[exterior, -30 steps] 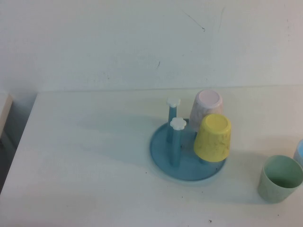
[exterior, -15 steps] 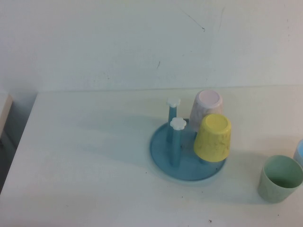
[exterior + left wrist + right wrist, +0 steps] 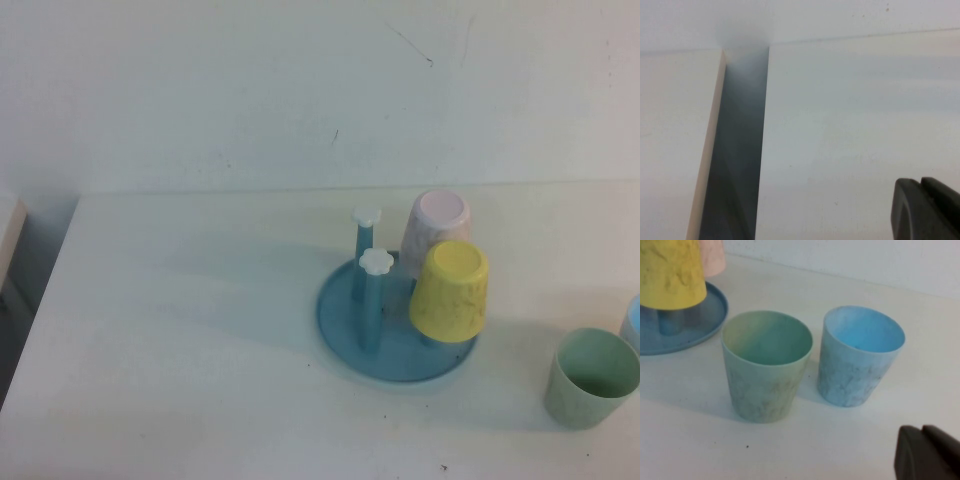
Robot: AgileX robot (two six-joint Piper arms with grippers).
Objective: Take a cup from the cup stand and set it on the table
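- High view: the yellow cup point(image 3: 449, 291) sits upside down on a peg at the lower right of the cup stand point(image 3: 345, 325), right of centre on the white table point(image 3: 180, 330). The pink cup point(image 3: 433, 228) is inverted just behind it, two bare pegs point(image 3: 372, 290) stand to the left, and the green cup point(image 3: 590, 378) stands upright at the lower right. Nothing here has shifted over the last second, and neither arm shows, so I judge the lift has not begun.
- Left wrist view: the left gripper point(image 3: 926, 210) shows only as dark fingertips at the lower right, pressed together and holding nothing, over bare table beside a dark gap point(image 3: 735, 150).
- Right wrist view: the right gripper point(image 3: 926, 454) shows likewise at the lower right, tips together and empty. The green cup point(image 3: 767, 365) and a blue cup point(image 3: 859, 355) stand side by side mid-frame; the yellow cup point(image 3: 671, 271) and stand rim point(image 3: 700, 325) fill the upper left. This arm looks better placed to reach.
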